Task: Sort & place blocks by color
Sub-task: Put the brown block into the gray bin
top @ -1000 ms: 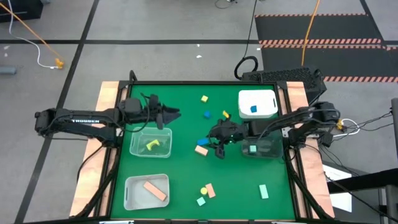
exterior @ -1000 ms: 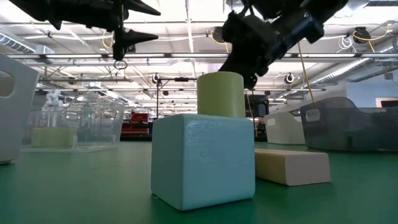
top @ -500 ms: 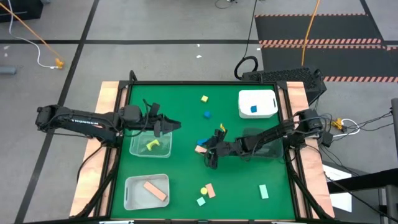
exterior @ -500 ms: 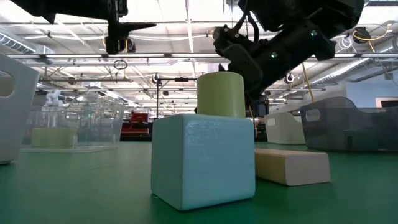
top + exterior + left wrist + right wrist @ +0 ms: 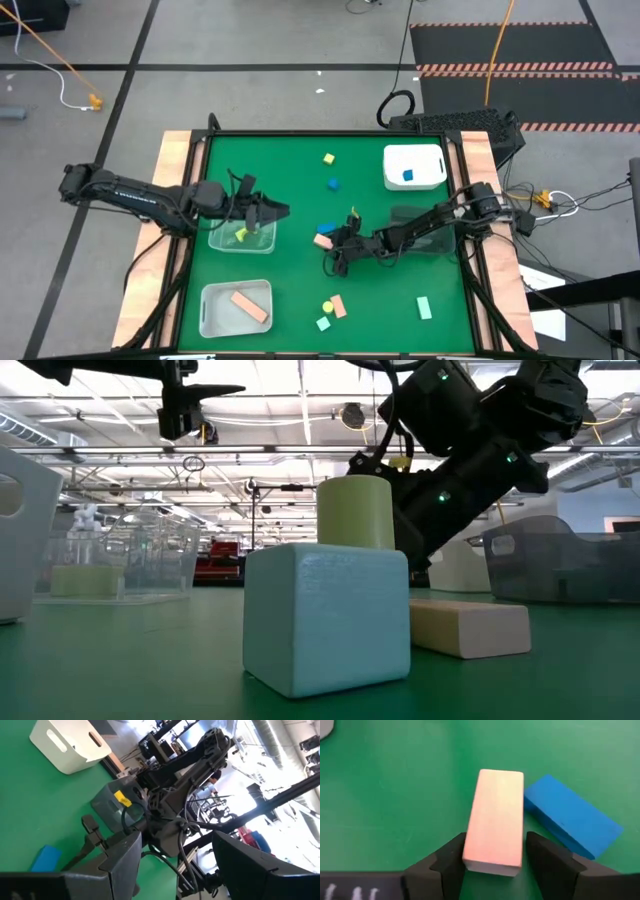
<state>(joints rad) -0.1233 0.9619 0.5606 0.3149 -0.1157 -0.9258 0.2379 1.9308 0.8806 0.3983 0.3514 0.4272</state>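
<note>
My right gripper (image 5: 335,258) is low over the table's middle and open. In the right wrist view its fingers (image 5: 451,857) stand on either side of one end of a peach bar (image 5: 496,815) that lies flat on the mat. I see no plain touch. A blue bar (image 5: 570,820) lies right beside the peach one (image 5: 322,241). My left gripper (image 5: 280,210) hovers open above the right edge of a clear tub (image 5: 222,240) that holds a yellow arch (image 5: 243,233).
A white tub (image 5: 415,155) at the far right holds a blue block (image 5: 407,176). A second white tub (image 5: 215,300) at the near left holds a peach bar (image 5: 250,306). A grey tub (image 5: 425,240) sits under my right arm. Loose blocks: yellow (image 5: 329,158), blue (image 5: 333,184), a near cluster (image 5: 330,310), a mint bar (image 5: 424,308).
My right gripper has moved down and toward the table's near left, coming low around the peach bar as the arm stretches out. My left gripper has shifted a little toward the near edge, over the clear tub. No block has moved.
</note>
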